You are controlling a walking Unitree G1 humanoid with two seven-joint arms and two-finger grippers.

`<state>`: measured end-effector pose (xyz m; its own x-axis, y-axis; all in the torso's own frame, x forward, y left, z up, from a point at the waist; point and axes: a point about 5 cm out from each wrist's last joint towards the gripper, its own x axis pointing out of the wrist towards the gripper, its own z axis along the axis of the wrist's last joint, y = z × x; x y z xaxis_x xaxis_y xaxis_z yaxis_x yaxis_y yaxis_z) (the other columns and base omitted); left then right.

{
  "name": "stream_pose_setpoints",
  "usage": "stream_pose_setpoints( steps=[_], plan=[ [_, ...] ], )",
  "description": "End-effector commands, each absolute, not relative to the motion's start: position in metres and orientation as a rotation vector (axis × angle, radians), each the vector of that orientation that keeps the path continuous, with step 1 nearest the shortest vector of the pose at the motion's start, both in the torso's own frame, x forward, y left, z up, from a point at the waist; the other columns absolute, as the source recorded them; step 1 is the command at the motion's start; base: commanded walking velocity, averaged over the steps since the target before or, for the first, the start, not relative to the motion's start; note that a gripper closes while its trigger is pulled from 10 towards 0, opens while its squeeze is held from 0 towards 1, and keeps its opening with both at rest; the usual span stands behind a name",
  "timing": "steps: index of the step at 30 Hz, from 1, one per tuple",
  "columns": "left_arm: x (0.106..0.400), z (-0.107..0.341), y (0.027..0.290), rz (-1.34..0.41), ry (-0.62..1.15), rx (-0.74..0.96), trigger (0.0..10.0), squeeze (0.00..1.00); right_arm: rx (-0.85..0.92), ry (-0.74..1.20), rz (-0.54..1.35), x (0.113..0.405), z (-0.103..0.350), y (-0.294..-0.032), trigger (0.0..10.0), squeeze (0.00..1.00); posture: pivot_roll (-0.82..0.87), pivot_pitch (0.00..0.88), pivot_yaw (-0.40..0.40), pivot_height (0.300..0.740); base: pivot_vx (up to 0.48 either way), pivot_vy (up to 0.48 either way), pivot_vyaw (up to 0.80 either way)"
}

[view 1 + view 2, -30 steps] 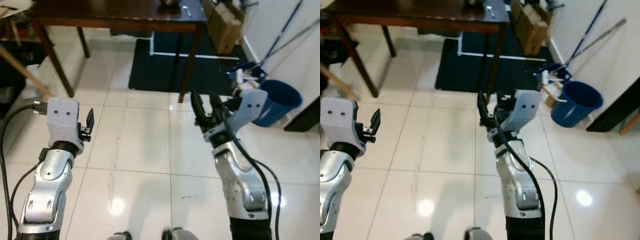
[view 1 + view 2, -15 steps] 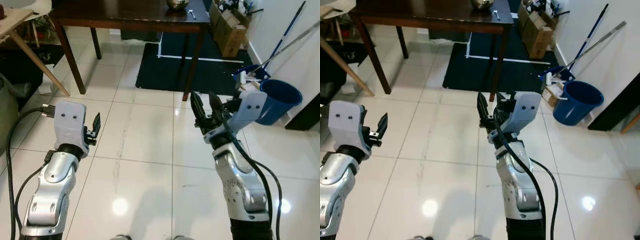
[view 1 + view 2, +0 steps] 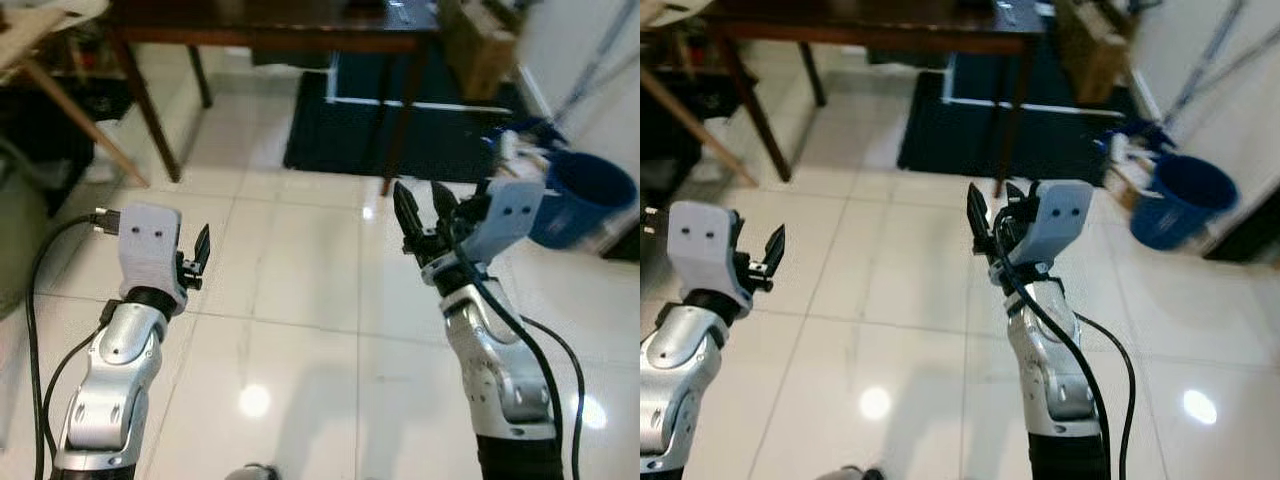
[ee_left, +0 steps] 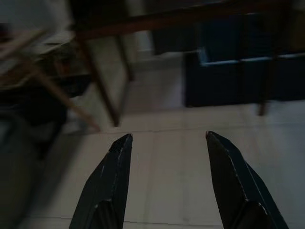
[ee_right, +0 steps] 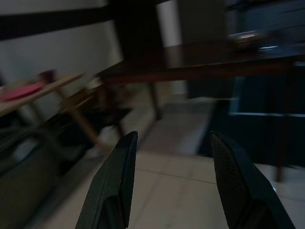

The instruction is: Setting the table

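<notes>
Dark wooden table (image 3: 270,30) at the far edge of the head views, top cut off by the frame; blurred things on it, not identifiable. Both head views smeared. Beneath and beyond: dark blue mat (image 3: 400,140) on glossy white tiles (image 3: 300,300). Right: round blue bucket (image 3: 590,195), cardboard box (image 3: 480,50). Left: pale slanted-leg table (image 3: 60,90), partly cropped. Left gripper (image 3: 203,258) and right gripper (image 3: 422,212) raised over bare floor, fingers spread, holding nothing. Compared with half a second ago: table edge higher in frame, picture blurrier, grippers posed alike.
</notes>
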<state>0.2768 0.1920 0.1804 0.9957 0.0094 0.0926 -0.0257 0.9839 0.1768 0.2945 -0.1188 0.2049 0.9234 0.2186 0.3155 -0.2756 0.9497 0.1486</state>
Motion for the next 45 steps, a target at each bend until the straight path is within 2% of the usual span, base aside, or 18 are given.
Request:
stream_pose_setpoints(
  steps=[1,11,18,31,45],
  plan=[
    [0.276,0.176,0.196,0.032,-0.075,0.195,10.0,0.00,0.182,-0.299,0.278,0.294,0.204,-0.114,10.0,0.00,-0.03,0.046,0.053,0.740,0.480,0.000,0.76],
    [0.276,0.176,0.196,0.032,-0.074,0.195,10.0,0.00,0.167,-0.297,0.301,0.292,0.203,-0.111,10.0,0.00,-0.02,0.050,0.053,0.740,0.480,0.000,0.76],
    [0.275,0.176,0.196,0.032,-0.076,0.195,10.0,0.00,0.182,-0.302,0.423,0.285,0.204,-0.099,10.0,0.00,-0.02,0.049,0.056,0.740,0.480,0.000,0.76],
    [0.275,0.177,0.194,0.039,-0.083,0.193,10.0,0.00,0.222,-0.312,0.537,0.280,0.208,-0.093,10.0,0.00,-0.02,0.049,0.055,0.740,0.480,0.000,0.76],
    [0.275,0.178,0.193,0.055,-0.089,0.193,10.0,0.01,0.240,-0.312,0.589,0.277,0.210,-0.090,10.0,0.00,-0.02,0.048,0.056,0.740,0.480,0.000,0.76]
  ],
)
